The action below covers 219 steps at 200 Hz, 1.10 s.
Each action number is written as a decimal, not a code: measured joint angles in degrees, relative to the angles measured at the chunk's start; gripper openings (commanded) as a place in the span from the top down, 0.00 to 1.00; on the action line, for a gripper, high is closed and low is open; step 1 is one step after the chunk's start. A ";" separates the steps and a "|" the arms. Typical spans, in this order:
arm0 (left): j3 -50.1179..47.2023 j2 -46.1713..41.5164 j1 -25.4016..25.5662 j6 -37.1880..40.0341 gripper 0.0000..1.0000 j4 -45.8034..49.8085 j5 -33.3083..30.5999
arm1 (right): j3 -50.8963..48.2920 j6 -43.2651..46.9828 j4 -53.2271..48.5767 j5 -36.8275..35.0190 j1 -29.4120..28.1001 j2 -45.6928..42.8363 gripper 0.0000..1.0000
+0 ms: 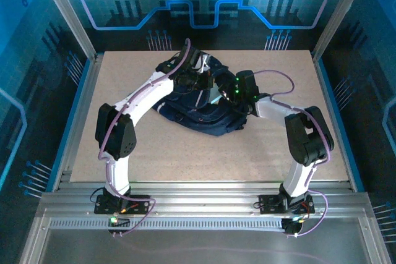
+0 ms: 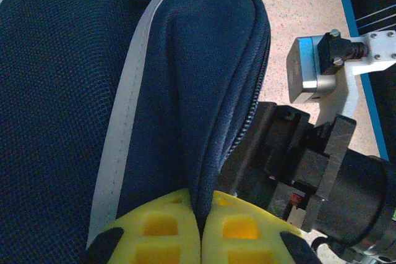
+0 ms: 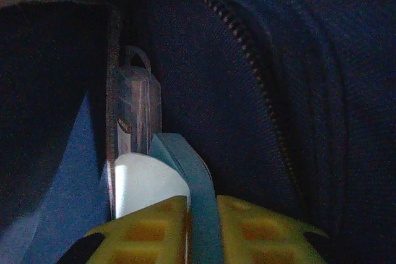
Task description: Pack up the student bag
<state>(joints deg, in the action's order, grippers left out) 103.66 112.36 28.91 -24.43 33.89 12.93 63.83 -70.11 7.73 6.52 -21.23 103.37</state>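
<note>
Overhead view: a dark navy student bag (image 1: 204,120) lies on a speckled beige table (image 1: 278,153), just above the middle of the frame. Two white and black robot arms reach in from the bottom corners. The left arm (image 1: 142,100) meets the bag at its upper left, and the right arm (image 1: 306,134) meets it at its right side.

Left wrist view: the left gripper (image 2: 201,230), at bottom centre, has its yellow fingers clenched on a raised fold of the bag's navy mesh fabric. A light grey trim strip (image 2: 120,128) runs down left of centre. A zipper (image 2: 250,106) curves down the fold's right edge.

Right wrist view: the right gripper (image 3: 201,214) sits inside the dim bag, at bottom centre. A blue-grey strip (image 3: 192,165) stands between its yellow fingers. Whether they are squeezing it or loose around it cannot be told. Just above and to the left are a white object (image 3: 142,183) and an upright clear plastic packet (image 3: 133,109).
</note>
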 measured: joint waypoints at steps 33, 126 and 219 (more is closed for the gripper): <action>-0.07 0.11 0.20 -1.44 0.97 -0.94 0.00 | 2.36 2.84 0.28 2.05 0.04 1.75 0.62; -1.27 0.57 1.29 -6.21 0.46 -8.85 2.95 | 3.98 21.55 -20.87 1.95 9.27 -16.06 0.32; -22.60 -11.13 -4.11 -7.93 0.24 -15.39 0.79 | 8.46 27.89 -37.86 -5.53 -4.42 -22.51 0.35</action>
<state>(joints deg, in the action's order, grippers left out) 81.06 101.23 24.80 -32.36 18.50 13.72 72.29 -42.22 -30.13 0.99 -25.65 80.86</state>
